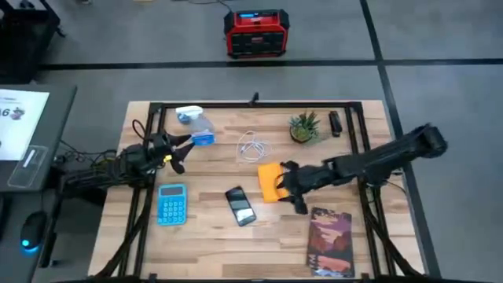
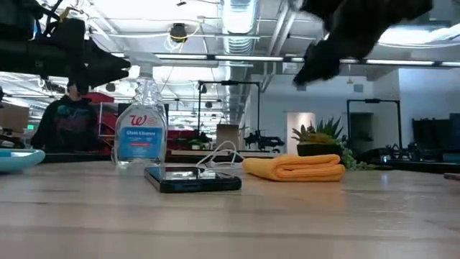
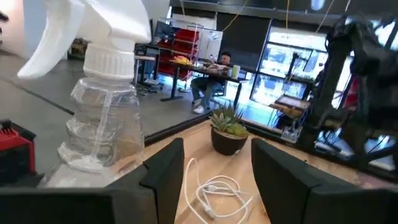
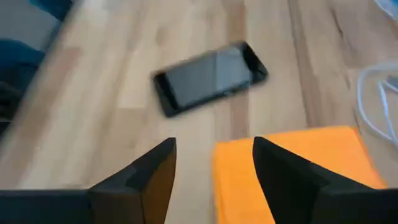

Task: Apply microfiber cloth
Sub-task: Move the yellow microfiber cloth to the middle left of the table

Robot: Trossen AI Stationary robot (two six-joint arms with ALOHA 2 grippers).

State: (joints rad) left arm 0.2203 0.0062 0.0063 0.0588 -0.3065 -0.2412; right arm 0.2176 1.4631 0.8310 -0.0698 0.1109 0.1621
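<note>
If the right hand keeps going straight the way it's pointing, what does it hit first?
Probably the smartphone. The right hand, open above the edge of the microfiber cloth, points across bare table toward it. Its height is hard to judge, so it may pass over.

Workshop around our wooden table (image 1: 212, 236)

Beyond the table we see grey floor (image 1: 440, 31), a red box (image 1: 255, 33), ceiling lights (image 2: 237, 14).

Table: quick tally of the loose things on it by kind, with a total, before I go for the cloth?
Cloths: 1, orange cloth
Electronics: 2, phone, blue calculator
Bottles: 1, spray bottle
Cables: 1, white cable
Plants: 1, potted plant
Books: 1, book
Unclear: 1, small black item
Total: 8
</note>
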